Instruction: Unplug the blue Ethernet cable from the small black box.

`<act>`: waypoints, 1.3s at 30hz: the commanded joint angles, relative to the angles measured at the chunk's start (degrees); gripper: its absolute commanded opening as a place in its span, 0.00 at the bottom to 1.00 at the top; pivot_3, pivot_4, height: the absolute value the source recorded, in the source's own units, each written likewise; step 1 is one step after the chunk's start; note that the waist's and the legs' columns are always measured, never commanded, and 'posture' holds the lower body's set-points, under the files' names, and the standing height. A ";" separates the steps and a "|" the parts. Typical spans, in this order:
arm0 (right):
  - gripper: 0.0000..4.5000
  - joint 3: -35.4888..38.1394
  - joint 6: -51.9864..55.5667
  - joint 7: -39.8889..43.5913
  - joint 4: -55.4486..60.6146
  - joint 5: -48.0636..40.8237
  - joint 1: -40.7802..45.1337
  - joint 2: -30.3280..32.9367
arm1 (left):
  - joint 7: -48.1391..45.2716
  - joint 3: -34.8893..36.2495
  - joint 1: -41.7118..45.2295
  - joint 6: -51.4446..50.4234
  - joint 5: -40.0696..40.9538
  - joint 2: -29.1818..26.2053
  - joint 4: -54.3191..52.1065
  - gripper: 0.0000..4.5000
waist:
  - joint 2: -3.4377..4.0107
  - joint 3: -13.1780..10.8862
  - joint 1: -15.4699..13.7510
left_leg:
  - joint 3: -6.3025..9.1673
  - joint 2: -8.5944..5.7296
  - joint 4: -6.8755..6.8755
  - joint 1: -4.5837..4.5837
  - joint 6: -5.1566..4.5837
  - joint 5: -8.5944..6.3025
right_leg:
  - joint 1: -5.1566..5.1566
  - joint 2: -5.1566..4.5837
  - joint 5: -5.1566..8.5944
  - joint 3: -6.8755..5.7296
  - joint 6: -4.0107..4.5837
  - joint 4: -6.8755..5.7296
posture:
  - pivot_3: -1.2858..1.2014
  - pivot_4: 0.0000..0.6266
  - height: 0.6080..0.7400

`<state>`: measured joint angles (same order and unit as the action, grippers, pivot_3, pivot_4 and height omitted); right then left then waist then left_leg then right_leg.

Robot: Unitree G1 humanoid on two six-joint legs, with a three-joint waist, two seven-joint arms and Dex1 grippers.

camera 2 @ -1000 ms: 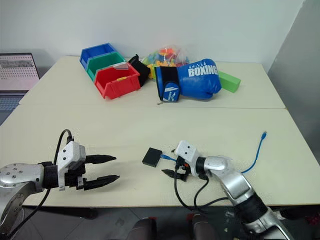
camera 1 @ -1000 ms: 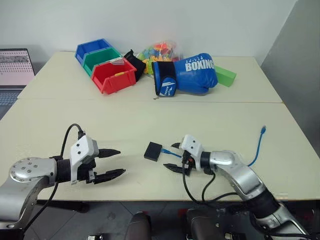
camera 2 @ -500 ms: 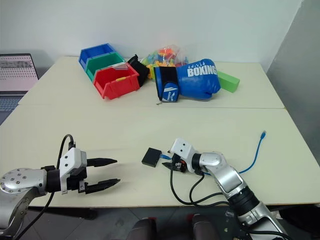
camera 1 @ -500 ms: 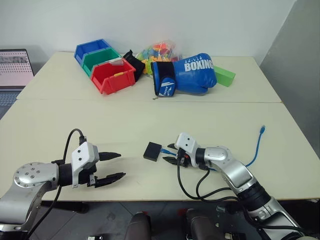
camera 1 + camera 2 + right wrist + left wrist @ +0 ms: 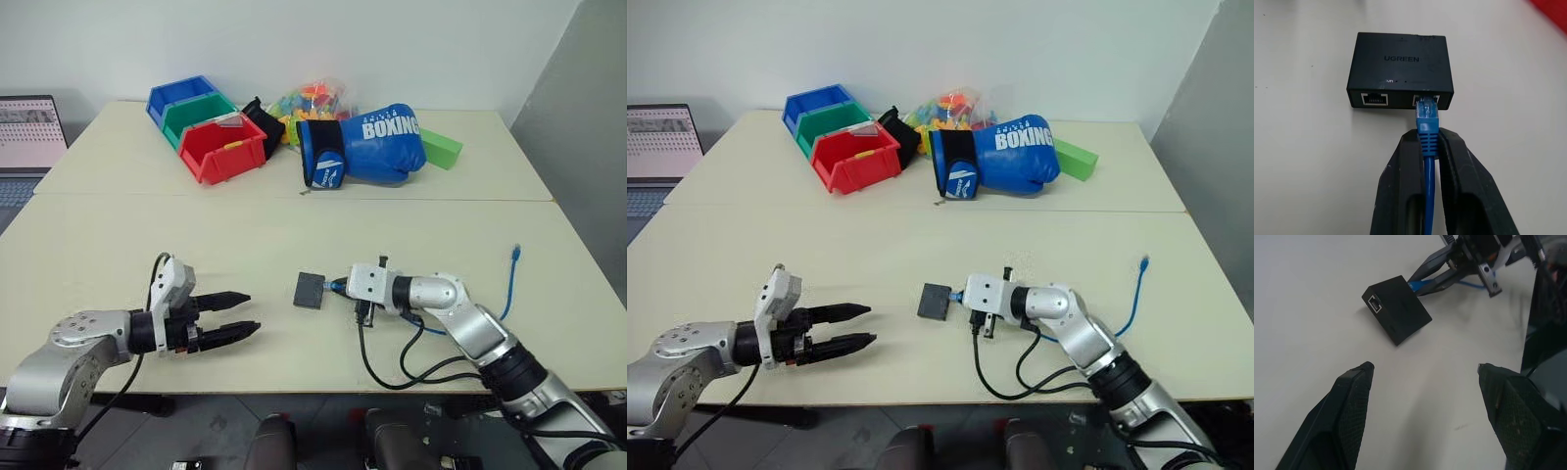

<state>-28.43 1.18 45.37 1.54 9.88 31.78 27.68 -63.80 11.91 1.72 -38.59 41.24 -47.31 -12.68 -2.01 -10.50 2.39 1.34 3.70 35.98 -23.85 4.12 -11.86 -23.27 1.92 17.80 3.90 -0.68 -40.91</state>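
Small black box (image 5: 1400, 68) tilted and raised slightly off the cream desk (image 5: 294, 235), near the front edge, roughly mid-width. Two ports along the side facing the right arm; blue Ethernet cable (image 5: 1427, 147) with its plug tip right at the mouth of one port, the other port free. Can't tell whether the plug is fully seated or just at the opening. Cord pinched just behind the plug by the right claw (image 5: 1428, 142), fingers (image 5: 1400, 166) pressed together on it from both sides. Rest of the blue cord trailing off toward the right edge of the desk, far plug lying loose there (image 5: 515, 254).

Left claw (image 5: 240, 314) hovering low over the desk, well apart from the box on its left, fingers (image 5: 1354, 391) spread wide and gripping nothing, pointed toward the box.

Further back on the desk: a blue boxing glove (image 5: 367, 145), a green block (image 5: 442, 149) beside it, red (image 5: 223, 147), green (image 5: 193, 113) and blue (image 5: 179, 95) bins, and a bag of colourful bits (image 5: 312, 98). Laptop (image 5: 29, 132) off to the far left.
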 commanded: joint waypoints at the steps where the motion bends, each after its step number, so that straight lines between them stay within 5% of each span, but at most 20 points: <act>1: 0.03 -0.06 -8.95 0.94 3.60 2.70 2.52 1.04 | 3.83 2.49 3.42 -4.89 5.09 1.69 -0.92 0.81 | 0.01 0.00 -0.03 | 0.01 0.01 0.00 0.01 0.00 0.00 | 0.00 0.01 0.00 0.01 0.00 0.00 | 0.52 0.24 1.00; 21: 0.03 1.62 -14.86 3.01 6.51 4.62 5.25 -0.70 | 10.95 0.39 9.30 -12.96 10.99 8.89 -2.13 0.81 | -0.03 0.02 -0.08 | 0.06 -0.02 0.04 0.00 0.01 0.01 | 0.05 -0.02 -0.14 0.05 0.25 -0.04 | 0.52 0.24 1.00; 35: 0.03 3.39 -16.06 1.50 5.66 4.33 6.05 -1.91 | 12.12 2.14 10.63 -16.49 16.34 9.46 0.47 0.18 | -0.03 0.02 -0.21 | 0.08 -0.03 0.04 0.00 0.02 0.01 | 0.06 -0.02 -0.15 0.05 0.26 -0.04 | 0.52 0.24 1.00; 39: 0.03 3.21 -16.78 1.77 5.73 4.56 5.89 -1.54 | 12.46 2.01 10.82 -16.69 16.78 9.58 0.66 0.17 | -0.03 0.02 -0.19 | 0.07 -0.02 0.04 0.00 0.02 0.01 | 0.06 -0.03 -0.15 0.06 0.26 -0.04 | 0.52 0.24 1.00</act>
<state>-26.53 -13.78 47.32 5.78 14.74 36.57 26.11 -51.89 12.74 11.86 -55.03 57.35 -37.89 -12.34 -2.04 -10.48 2.20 1.42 3.67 36.02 -23.85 4.14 -11.85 -23.21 1.90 17.65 3.96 -0.42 -40.95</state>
